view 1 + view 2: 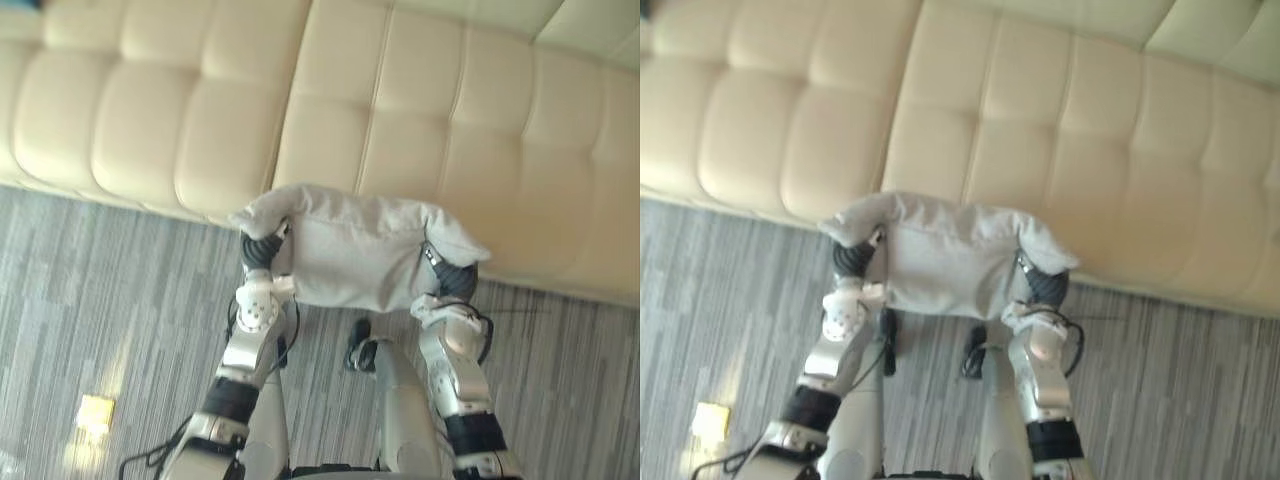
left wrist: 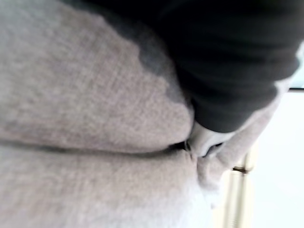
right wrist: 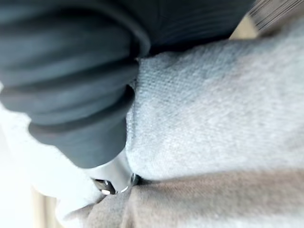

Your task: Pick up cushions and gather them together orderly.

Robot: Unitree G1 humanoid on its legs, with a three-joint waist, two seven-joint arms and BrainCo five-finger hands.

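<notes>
Grey cushion (image 1: 355, 255) is hanging between the left hand (image 1: 258, 250) at nine o'clock and the right hand (image 1: 455, 276) at three; both grip it. Cream sofa (image 1: 420, 120) is lying at twelve. Pressing equally from both sides would hold it level.

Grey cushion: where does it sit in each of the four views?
Left eye view: cushion centre, just before the sofa.
Right eye view: centre, slightly left.
Left wrist view: pressed against left hand.
Right wrist view: pressed against right hand.
Landmark: dark ribbed hand covers at the cushion's ends.
</notes>
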